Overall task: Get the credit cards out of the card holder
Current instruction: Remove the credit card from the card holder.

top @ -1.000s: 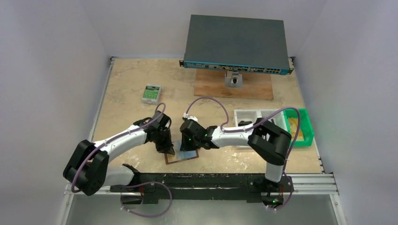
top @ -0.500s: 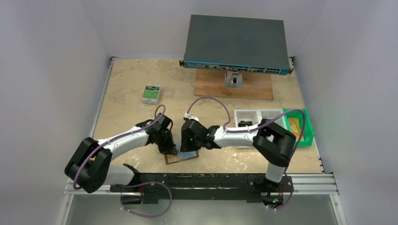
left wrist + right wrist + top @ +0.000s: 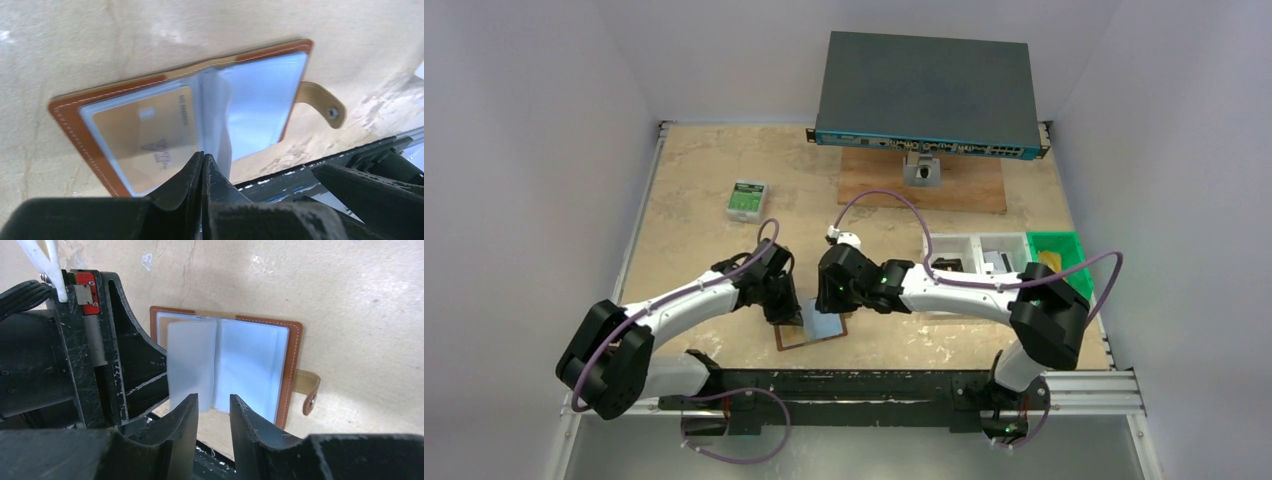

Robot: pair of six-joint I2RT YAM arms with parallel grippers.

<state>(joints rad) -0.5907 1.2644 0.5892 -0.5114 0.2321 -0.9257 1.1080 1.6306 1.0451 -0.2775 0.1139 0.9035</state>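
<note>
- The left pincer [image 3: 202, 159] is pinched right shut, tips pressed together, and I can't see anything caught between them.
- Directly under those tips lies the card holder [image 3: 250, 95]. It is spread open on the table [image 3: 100, 40], brown cover down, pale blue pockets up.
- In the pocket just ahead and left of the left tips sits a gold card [image 3: 145, 135], showing through the clear plastic.
- One clear sleeve [image 3: 220, 112] stands up off the spine, just right of the left tips. Touching them or not, I can't tell.
- The snap tab [image 3: 322, 102] sticks out flat from the holder's right edge, well clear of the tips.
- The right pincer [image 3: 214, 405] shows a narrow gap between its fingers with nothing in it, hanging over the holder's near edge.
- From the right wrist, the left pincer stands just to the left, down on the holder's left half, with the raised sleeve just beside it.
- From above, the two pincers sit close side by side over the holder. A green-and-white box [image 3: 746, 199] lies well beyond the left one.
</note>
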